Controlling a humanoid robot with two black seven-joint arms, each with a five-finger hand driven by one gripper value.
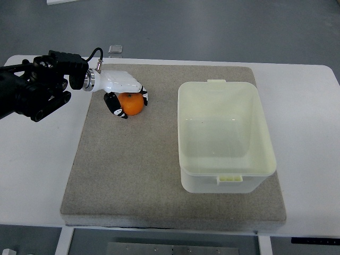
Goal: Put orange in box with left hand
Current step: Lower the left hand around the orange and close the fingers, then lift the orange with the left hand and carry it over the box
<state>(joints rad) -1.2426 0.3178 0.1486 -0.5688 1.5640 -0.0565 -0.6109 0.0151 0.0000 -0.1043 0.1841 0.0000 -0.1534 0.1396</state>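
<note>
On your white desk (308,106), the grey mat (133,170) carries the orange (132,104), clasped by your left hand (123,95) beside the box (226,135).

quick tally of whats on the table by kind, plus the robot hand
orange: 1
box: 1
grey mat: 1
left hand, wrapped around the orange: 1
total: 4

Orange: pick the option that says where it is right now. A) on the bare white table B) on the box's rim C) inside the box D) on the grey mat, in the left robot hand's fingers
D: the orange sits on the grey mat with the left robot hand curled around it, well left of the empty box.
</note>
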